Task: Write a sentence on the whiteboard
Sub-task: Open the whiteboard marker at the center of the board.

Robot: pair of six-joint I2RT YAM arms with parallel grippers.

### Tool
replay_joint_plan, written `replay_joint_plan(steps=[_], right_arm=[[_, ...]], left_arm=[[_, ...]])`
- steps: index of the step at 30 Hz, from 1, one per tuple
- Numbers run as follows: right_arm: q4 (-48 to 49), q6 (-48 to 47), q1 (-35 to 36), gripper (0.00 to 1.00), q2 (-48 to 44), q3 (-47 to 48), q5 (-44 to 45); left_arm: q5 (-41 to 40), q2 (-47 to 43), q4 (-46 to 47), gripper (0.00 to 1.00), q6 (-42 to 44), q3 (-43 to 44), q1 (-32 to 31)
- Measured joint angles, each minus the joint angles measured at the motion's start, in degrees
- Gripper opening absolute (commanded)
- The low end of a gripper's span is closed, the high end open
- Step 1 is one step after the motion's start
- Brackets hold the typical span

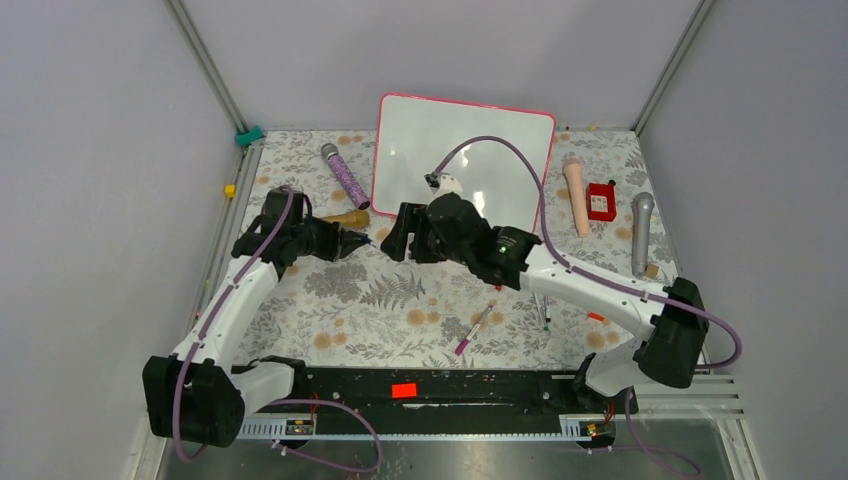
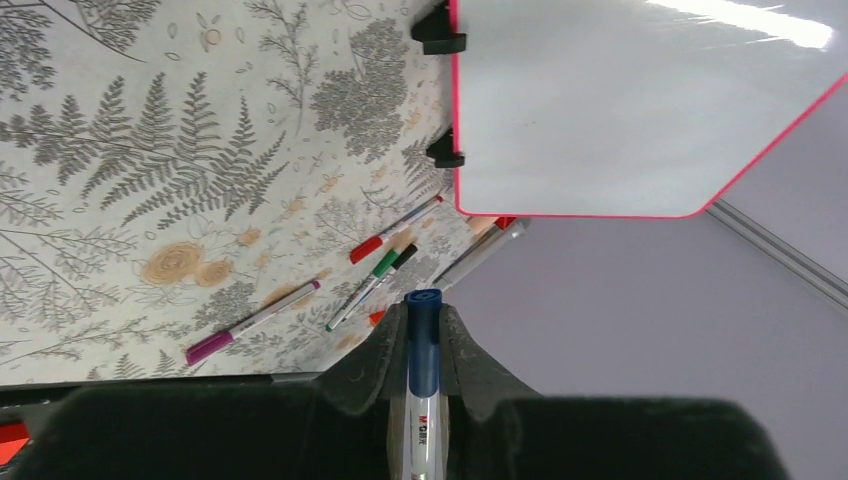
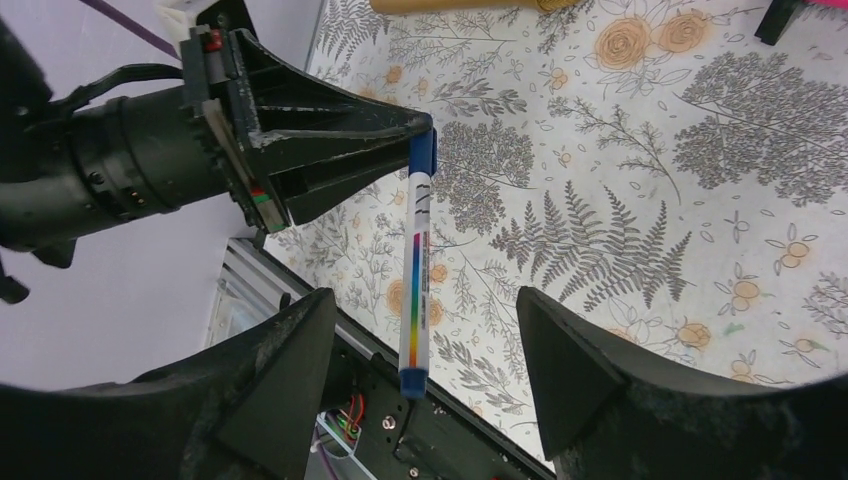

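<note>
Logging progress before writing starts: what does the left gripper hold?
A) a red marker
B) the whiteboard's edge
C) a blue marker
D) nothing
C: the left gripper is shut on a blue marker, whose body hangs free in the right wrist view.

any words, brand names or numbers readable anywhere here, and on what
"M", in red, on the white-barrelled blue-capped marker; the smaller print after it is too blurred to read.
Dark print on that marker's barrel, right wrist view: too small to read.
No writing on the glossy white pink-rimmed whiteboard.
</note>
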Motion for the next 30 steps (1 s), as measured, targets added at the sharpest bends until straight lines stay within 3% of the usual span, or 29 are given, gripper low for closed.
replay_joint_plan(steps=[3,12,30], right_arm=[[0.2,0.94,0.72,0.69,2.34,1.4,1.03],[1.09,3.41,1.92,0.39,8.39,6.38,2.23],[0.98,9.44,2.4,0.42,8.83,5.18,4.2]], left_arm=[[0.22,-1.03,0.57,0.0,-1.14,0.57,-0.55],[0.07,-3.45,0.57,0.0,-2.58,0.5,-1.42],[-0.26,-5.95,3.65,0.0,-5.49,-2.82,-1.49]])
